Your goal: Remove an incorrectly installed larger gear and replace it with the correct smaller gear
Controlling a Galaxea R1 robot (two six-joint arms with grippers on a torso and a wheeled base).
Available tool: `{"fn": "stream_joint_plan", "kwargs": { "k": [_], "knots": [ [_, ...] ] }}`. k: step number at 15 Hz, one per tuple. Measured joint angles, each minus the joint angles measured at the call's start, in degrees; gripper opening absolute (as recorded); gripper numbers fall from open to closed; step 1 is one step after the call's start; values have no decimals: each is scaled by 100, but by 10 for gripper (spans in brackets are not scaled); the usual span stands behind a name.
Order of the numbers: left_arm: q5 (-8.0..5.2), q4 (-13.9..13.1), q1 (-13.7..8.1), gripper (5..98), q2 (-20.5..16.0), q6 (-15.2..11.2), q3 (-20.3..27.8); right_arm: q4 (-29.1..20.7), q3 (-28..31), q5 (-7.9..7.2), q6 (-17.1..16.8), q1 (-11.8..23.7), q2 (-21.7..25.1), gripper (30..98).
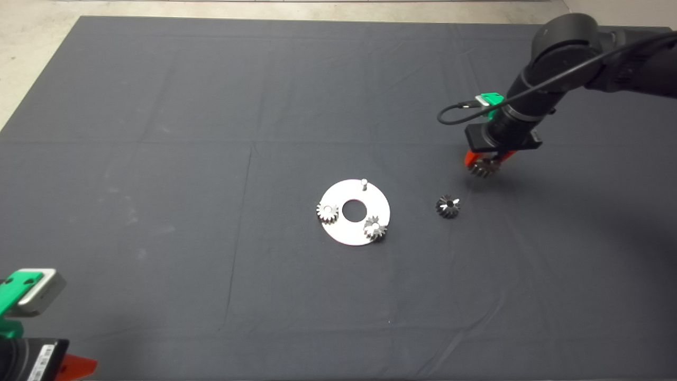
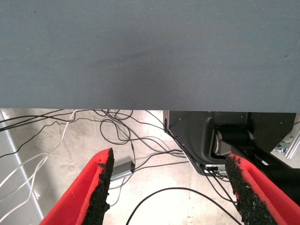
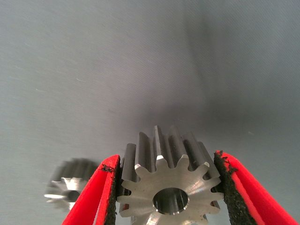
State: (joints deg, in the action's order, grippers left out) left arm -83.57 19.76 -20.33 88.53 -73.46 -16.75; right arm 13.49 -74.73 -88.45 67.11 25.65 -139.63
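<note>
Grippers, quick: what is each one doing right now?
Left gripper: open, holding nothing, parked by the mat's edge.
Right gripper: shut on the larger gear.

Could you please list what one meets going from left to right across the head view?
Parked left gripper at the lower left edge → small gear on the round plate → bare pin → second small gear → loose gear on the mat → the larger gear held in the right gripper.
</note>
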Motion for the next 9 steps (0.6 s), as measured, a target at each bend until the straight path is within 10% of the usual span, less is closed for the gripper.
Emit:
{"fn": "stream_joint_plan", "kwargs": {
  "k": [9],
  "knots": [
    [-2, 0, 0, 597, 2, 20, 0, -2, 244, 94, 0, -38, -133, 507]
  ]
}}
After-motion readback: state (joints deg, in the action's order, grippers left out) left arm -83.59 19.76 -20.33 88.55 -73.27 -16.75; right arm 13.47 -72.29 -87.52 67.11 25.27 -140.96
